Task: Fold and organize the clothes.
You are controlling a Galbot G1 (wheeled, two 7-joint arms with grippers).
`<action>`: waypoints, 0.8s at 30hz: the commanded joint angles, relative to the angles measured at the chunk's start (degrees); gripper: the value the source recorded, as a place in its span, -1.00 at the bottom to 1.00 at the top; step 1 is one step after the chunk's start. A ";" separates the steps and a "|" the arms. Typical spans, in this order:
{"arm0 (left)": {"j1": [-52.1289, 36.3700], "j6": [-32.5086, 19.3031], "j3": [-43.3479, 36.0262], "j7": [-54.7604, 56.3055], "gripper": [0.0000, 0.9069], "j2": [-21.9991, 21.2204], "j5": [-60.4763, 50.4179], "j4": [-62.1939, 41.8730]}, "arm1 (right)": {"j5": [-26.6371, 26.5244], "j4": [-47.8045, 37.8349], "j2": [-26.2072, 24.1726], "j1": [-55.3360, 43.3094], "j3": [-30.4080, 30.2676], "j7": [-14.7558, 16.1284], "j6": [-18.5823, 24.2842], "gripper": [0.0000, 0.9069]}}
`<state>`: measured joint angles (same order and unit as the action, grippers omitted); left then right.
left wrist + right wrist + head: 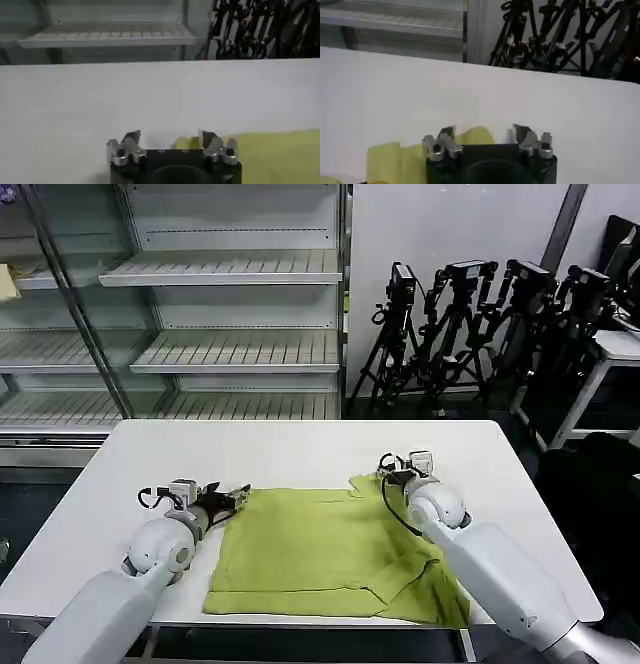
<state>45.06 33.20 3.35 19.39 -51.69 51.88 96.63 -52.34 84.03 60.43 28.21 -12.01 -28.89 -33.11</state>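
Note:
The clothes are one lime yellow-green T-shirt (320,549), lying partly folded on the near half of the white table (300,449), with a loose flap hanging toward the near right edge. My left gripper (238,497) rests low at the shirt's far left corner, open. In the left wrist view that gripper (170,139) has a bit of the shirt (272,155) showing between its spread fingers and beside them. At the shirt's far right corner sits my right gripper (388,468), also open. In the right wrist view a fold of the shirt (476,136) lies between the spread fingers of the right gripper (484,133).
Empty white shelving (225,304) stands behind the table on the left. Several black tripods with cameras (470,324) stand at the back right. The far half of the table is bare white surface.

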 commanded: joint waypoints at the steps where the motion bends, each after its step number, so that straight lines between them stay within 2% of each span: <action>1: -0.69 -0.03 -1.27 -0.02 -0.93 -0.06 0.67 -0.82 | -0.55 0.33 0.17 1.03 -0.55 -0.16 -0.19 -1.00; 19: 1.65 -0.20 0.63 -0.68 -0.93 0.05 3.68 1.79 | 0.57 1.00 2.24 2.78 1.11 -0.67 0.06 -1.00; 24: 0.86 -0.20 1.99 -0.72 -0.93 0.20 4.56 2.82 | 1.65 2.24 2.12 3.45 1.48 -0.35 3.01 -1.00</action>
<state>46.35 33.02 4.24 18.68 -51.67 55.21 98.39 -51.33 85.58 62.29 31.25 -10.70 -29.37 -32.08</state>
